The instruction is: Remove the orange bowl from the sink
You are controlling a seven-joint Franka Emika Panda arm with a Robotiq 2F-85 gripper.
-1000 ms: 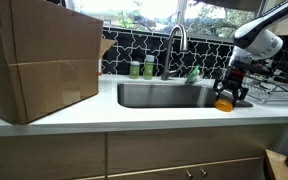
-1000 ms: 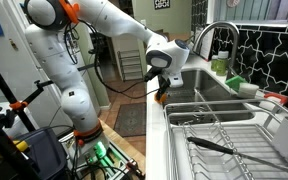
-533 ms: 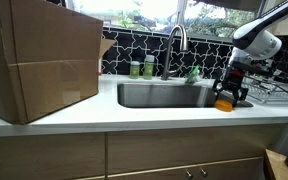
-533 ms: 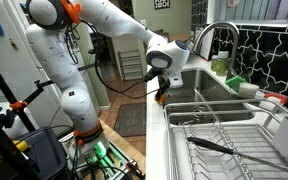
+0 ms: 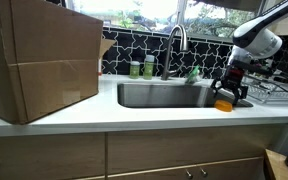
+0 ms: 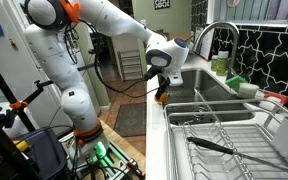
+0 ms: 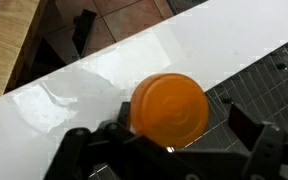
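The orange bowl (image 7: 170, 104) lies upside down on the white counter, outside the sink (image 5: 164, 96), at the counter's front edge beside the dark sink basin. It shows as an orange spot in both exterior views (image 5: 224, 104) (image 6: 160, 97). My gripper (image 7: 164, 132) hovers just over the bowl with its fingers spread wide on either side, apart from the bowl, so it is open. In both exterior views the gripper (image 5: 232, 92) (image 6: 162, 87) points down at the bowl.
A large cardboard box (image 5: 39, 65) stands on the counter on the sink's other side. The faucet (image 5: 176, 45) and green bottles (image 5: 142, 68) are behind the sink. A wire dish rack (image 6: 224, 130) with a black utensil sits right next to the bowl.
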